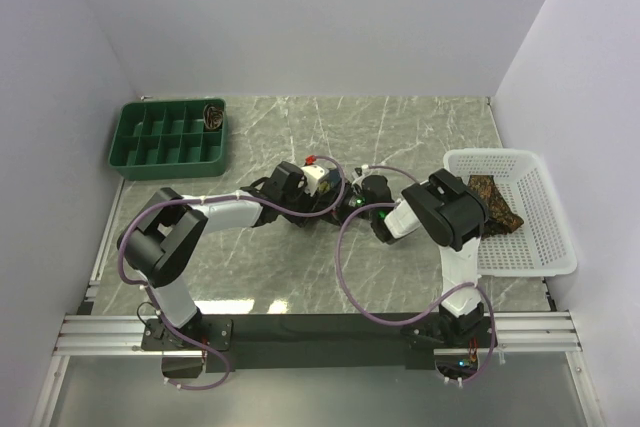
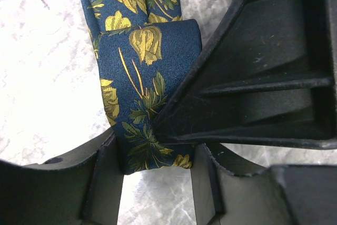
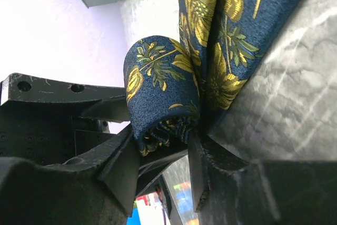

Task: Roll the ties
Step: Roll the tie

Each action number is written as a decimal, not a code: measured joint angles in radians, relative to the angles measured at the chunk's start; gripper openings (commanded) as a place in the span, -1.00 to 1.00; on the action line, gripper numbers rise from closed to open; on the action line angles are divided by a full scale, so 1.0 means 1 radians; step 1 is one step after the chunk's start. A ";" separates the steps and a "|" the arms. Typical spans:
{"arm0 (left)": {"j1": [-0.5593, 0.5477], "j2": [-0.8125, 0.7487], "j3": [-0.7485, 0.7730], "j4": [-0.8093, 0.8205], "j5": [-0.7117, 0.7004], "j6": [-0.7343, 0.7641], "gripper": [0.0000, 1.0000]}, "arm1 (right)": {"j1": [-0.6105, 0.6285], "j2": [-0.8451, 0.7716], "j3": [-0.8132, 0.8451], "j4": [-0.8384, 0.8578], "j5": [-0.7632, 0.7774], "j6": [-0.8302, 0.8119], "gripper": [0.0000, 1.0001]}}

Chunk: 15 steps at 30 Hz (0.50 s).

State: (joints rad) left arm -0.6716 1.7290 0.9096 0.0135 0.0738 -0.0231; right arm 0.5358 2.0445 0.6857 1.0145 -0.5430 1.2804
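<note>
A dark navy tie with yellow flowers [image 2: 142,51] lies on the marble table, its near end rolled into a coil [image 3: 158,85]. My right gripper [image 3: 163,140] is partly open around that coil, one finger on each side. In the left wrist view the coil's lower edge fills the gap between my left gripper's [image 2: 158,156] fingers, which touch both its sides, and the right gripper's black finger [image 2: 253,77] reaches in from the right. Both grippers meet at mid-table, left gripper [image 1: 304,212] facing right gripper [image 1: 362,199]. Brown ties [image 1: 492,202] lie in the white basket.
The green compartment tray [image 1: 170,137] stands at the back left, with a rolled tie [image 1: 213,115] in its far right compartment. The white mesh basket [image 1: 535,237] sits at the right edge. Grey walls close the back and both sides.
</note>
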 measured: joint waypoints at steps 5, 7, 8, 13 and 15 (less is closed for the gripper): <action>-0.003 0.002 0.005 0.001 0.011 -0.019 -0.21 | -0.021 -0.064 -0.003 -0.113 -0.001 -0.063 0.19; -0.002 0.002 0.008 0.002 0.011 -0.024 -0.20 | -0.034 -0.093 0.000 -0.172 -0.003 -0.102 0.24; -0.002 0.002 0.008 0.001 0.011 -0.024 -0.20 | -0.040 -0.102 0.001 -0.191 -0.005 -0.117 0.25; -0.002 0.003 0.012 0.001 0.017 -0.024 -0.19 | -0.086 -0.145 0.030 -0.314 -0.026 -0.200 0.27; -0.002 0.004 0.013 0.000 0.018 -0.024 -0.20 | -0.106 -0.156 0.053 -0.362 -0.026 -0.233 0.26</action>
State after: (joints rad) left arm -0.6735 1.7329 0.9226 0.0132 0.0914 -0.0475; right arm 0.4297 1.8889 0.7383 0.6521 -0.5690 1.0470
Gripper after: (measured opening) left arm 0.476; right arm 0.635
